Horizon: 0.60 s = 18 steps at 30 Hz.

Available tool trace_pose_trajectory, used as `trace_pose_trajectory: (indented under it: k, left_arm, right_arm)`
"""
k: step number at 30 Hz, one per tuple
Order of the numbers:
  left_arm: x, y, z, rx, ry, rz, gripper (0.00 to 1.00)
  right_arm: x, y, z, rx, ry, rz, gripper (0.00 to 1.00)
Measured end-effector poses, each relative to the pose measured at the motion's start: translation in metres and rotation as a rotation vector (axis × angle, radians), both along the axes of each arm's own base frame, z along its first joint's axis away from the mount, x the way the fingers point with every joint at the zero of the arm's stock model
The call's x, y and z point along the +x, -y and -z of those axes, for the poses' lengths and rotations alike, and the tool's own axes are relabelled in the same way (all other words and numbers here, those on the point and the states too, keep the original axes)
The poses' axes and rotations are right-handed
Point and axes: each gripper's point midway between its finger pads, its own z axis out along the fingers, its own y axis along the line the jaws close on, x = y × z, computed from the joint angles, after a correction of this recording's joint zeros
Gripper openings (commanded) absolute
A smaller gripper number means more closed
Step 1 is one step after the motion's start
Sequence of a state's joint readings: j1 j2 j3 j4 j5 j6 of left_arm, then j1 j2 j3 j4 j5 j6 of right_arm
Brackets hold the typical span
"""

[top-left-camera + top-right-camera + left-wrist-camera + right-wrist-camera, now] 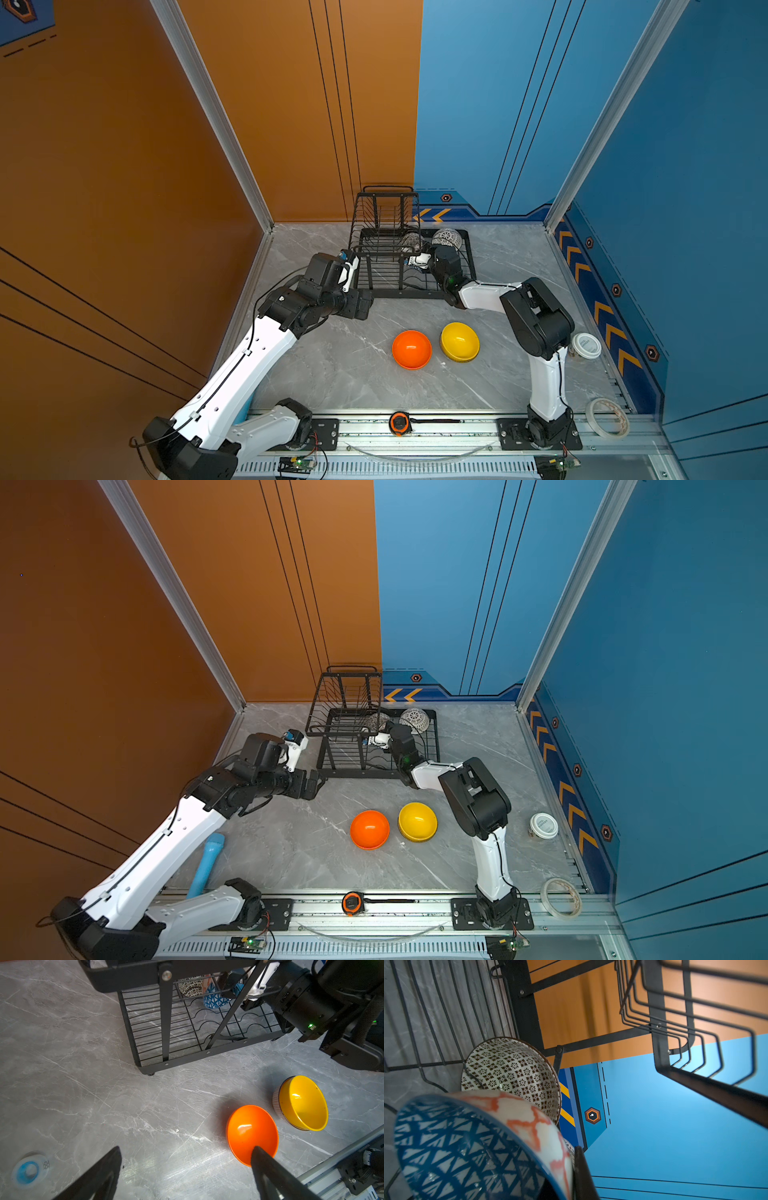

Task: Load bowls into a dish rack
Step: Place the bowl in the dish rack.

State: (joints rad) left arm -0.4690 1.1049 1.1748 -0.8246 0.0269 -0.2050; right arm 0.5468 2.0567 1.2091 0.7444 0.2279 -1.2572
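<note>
The black wire dish rack (415, 295) (357, 775) (187, 1061) stands at the back of the table. My right gripper (569, 1167) reaches under its raised basket, shut on the rim of the blue-white triangle bowl (456, 1147) (216, 999), which is tilted on the lower tray. Two white bowls with black patterns (446, 239) (411, 240) (512, 1070) lean behind it. The orange bowl (412, 349) (251, 1132) and the yellow bowl (459, 341) (303, 1103) sit upright on the table in front; a pale striped wall (276, 1101) shows round the yellow one. My left gripper (187, 1153) (359, 305) hangs open and empty by the rack's front left corner.
A white-lidded jar (586, 345) stands at the right edge and a tape roll (607, 417) lies at the front right. A tape measure (400, 423) rests on the front rail. A blue cylinder (208, 862) lies under my left arm. Walls close the back and sides.
</note>
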Motion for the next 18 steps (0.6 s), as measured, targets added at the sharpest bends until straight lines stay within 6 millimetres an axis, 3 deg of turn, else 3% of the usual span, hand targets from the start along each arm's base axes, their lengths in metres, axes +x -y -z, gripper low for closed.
trace_pose_trajectory:
  k: [11, 18]
  left_arm:
    - [-0.002, -0.002, 0.001, -0.004, -0.003, -0.002, 0.98]
    - [-0.004, -0.003, 0.006, -0.002, -0.015, -0.001, 0.98]
  right_arm:
    - [0.008, -0.024, 0.006, 0.018, 0.032, -0.019, 0.0]
    - [0.014, -0.029, 0.017, 0.019, 0.046, -0.007, 0.0]
